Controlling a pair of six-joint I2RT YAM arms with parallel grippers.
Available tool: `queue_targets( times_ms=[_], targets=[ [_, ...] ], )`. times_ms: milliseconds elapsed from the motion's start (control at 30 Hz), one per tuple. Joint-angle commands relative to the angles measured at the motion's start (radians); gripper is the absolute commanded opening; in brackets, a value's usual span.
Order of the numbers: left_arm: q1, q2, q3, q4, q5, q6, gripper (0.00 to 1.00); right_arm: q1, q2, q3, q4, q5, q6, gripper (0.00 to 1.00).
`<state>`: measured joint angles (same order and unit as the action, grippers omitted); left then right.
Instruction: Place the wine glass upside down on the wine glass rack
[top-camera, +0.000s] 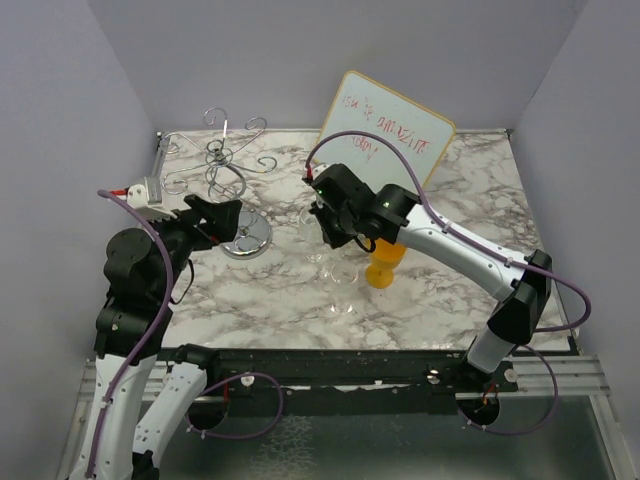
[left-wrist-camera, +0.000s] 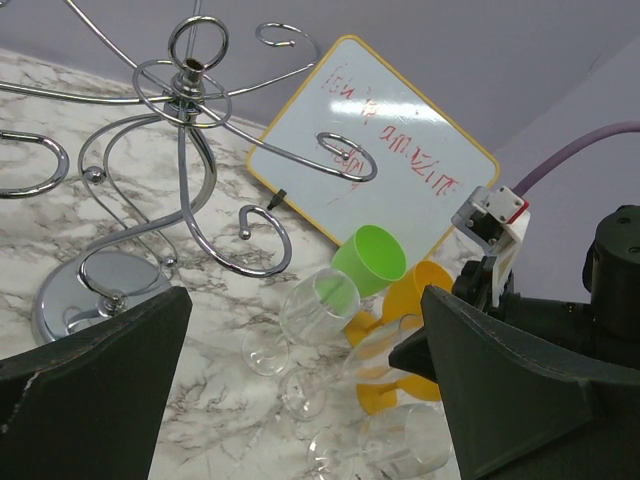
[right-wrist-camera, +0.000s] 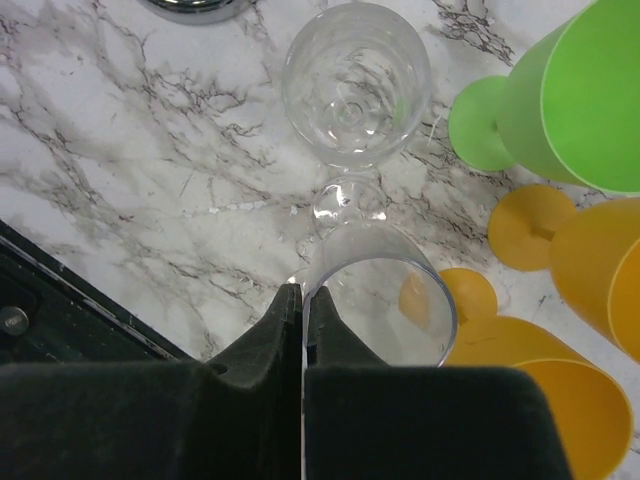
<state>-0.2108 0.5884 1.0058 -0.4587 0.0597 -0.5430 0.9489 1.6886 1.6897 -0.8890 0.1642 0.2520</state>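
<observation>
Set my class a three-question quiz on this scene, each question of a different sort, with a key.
1. True or false: the left gripper is shut.
2. Choose one. The wine glass rack now holds: A) no glass; B) one glass; C) two glasses.
3. Fill the gap: the right gripper is shut on the rim of a clear ____.

Key: 1 false, it is wide open; 2 A; 3 wine glass.
</observation>
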Motion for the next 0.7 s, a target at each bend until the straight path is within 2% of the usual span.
queue_targets(
  times_ms=[0,333,500,667],
  targets=[
    [0.004,0.008,0.050,-0.037,0.009,-0.044,0.99,0.014,-0.022,0.034,-0.018,-0.041,-0.023,0.01],
    [0.004,-0.011,0.101,-0.103,0.016,-0.177,0.99,0.016,-0.115,-0.001,0.085,-0.239,-0.013,0.01],
    [0.003,-0.032,0.103,-0.123,0.027,-0.254,0.99,0.016,-0.201,-0.086,0.257,-0.295,0.026,0.00],
    [0.004,-0.039,0.132,-0.183,0.024,-0.377,0.99,0.016,-0.324,-0.240,0.555,-0.294,0.084,0.00]
  ],
)
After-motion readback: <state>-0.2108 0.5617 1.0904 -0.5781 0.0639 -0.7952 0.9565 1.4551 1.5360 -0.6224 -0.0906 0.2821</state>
